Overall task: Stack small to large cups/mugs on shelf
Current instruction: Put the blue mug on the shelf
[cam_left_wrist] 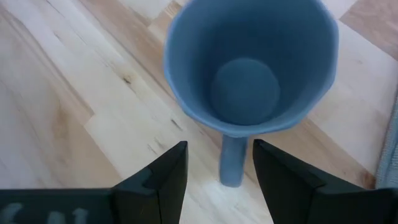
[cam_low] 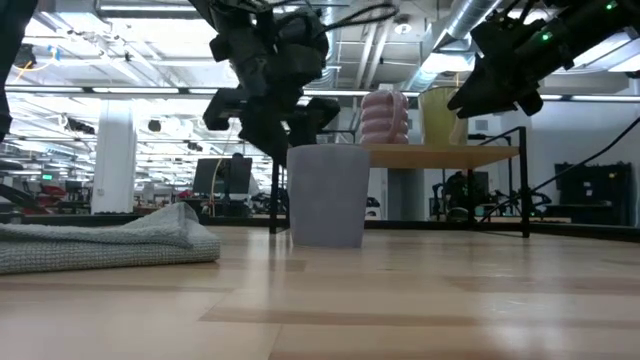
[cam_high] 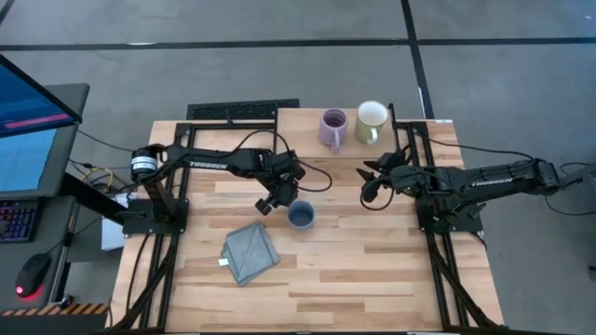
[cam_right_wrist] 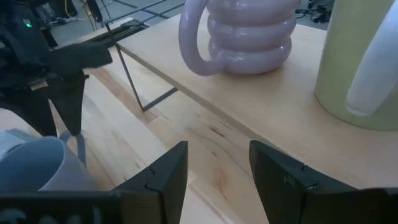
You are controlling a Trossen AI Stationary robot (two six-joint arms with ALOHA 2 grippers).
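Observation:
The dusty blue mug (cam_high: 301, 216) stands upright on its base on the tabletop, and the low view shows it (cam_low: 328, 195) too. My left gripper (cam_left_wrist: 217, 163) is open just above it, and its fingers stand on either side of the mug's handle (cam_left_wrist: 233, 163) without touching. The lavender mug (cam_high: 332, 128) and the pale green mug (cam_high: 371, 121) stand side by side on the shelf (cam_low: 440, 155). My right gripper (cam_high: 371, 181) is open in the air in front of the shelf, facing the lavender mug (cam_right_wrist: 242, 31) and the pale green mug (cam_right_wrist: 360, 62).
A grey-blue folded cloth (cam_high: 250, 251) lies on the tabletop, near and left of the blue mug. The shelf's thin black legs (cam_right_wrist: 134, 87) stand on the table's far part. Bare wood spreads over the near and right side (cam_high: 372, 270). Monitors stand beyond the left edge.

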